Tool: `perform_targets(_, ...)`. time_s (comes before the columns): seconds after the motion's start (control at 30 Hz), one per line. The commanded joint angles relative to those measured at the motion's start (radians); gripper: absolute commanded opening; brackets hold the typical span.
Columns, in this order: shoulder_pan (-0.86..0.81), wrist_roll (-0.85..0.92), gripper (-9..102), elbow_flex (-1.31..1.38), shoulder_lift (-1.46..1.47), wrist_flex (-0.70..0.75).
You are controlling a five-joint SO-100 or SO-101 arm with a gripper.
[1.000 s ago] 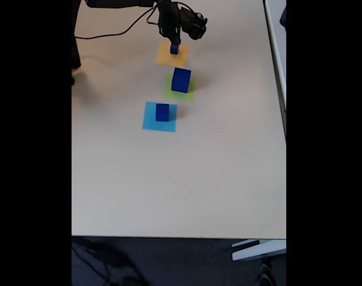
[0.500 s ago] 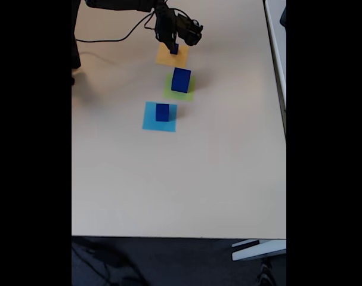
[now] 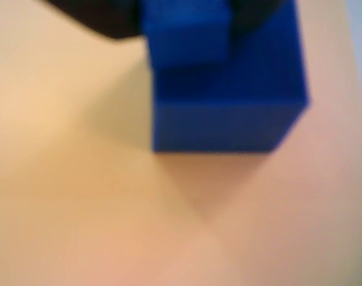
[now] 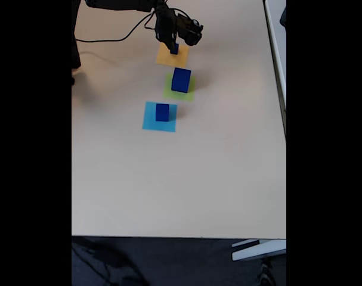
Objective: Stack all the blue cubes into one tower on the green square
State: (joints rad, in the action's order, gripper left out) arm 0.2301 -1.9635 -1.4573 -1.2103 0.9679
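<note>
Gripper is sitting slightly lower and further left than a second ago, little change over the last half second; the three squares and the two free cubes are not moving.

Fixed view, near to far: the pale table (image 4: 169, 190) is offering wide bare surface in front, its near edge running across the bottom and its right edge close beside a white strip. Mid-size blue cube (image 4: 162, 112) is standing upright on the light-blue square (image 4: 158, 117), clear room all round. Behind it the largest blue cube (image 4: 181, 80) is sitting on the green square (image 4: 179, 89), long axis vertical, edges turned slightly off the table edge, apart from the other cubes. Furthest, the orange-yellow square (image 4: 171, 55) is lying under the gripper (image 4: 174, 49), whose fingers are closing round the smallest blue cube (image 4: 174, 48); whether that cube is touching the paper, can't tell. Black cable (image 4: 109, 34) is trailing left from the arm.

Wrist view, blurred: small cube (image 3: 186, 33) is showing between dark jaws at the top edge, in front of the largest cube (image 3: 240, 101).
</note>
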Motion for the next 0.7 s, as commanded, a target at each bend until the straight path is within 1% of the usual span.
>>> perform_targets(0.0,0.002,0.014,5,0.034,-0.087,-0.003)
perform_targets(0.2,0.003,0.015,4,0.054,-0.104,0.031)
perform_targets(0.67,0.021,0.003,5,0.069,-0.089,0.031)
